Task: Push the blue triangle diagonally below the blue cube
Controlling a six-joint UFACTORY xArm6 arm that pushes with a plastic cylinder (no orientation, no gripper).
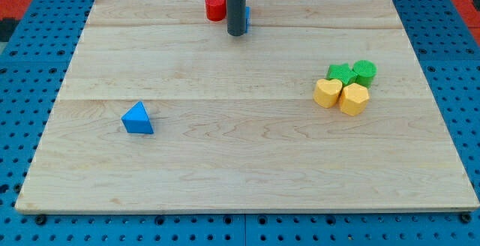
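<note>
The blue triangle [137,118] lies on the wooden board [240,163] at the view's left, a little below the middle. The blue cube [247,16] is at the view's top centre, mostly hidden behind the dark rod; only a sliver shows at the rod's right edge. My tip [237,33] stands just in front of the blue cube, far up and to the right of the blue triangle. Whether the tip touches the cube cannot be told.
A red cylinder [216,7] sits just left of the rod at the top. At the view's right is a tight cluster: a green star-shaped block [342,73], a green cylinder [365,71], a yellow heart-like block [327,92] and a yellow block [354,99].
</note>
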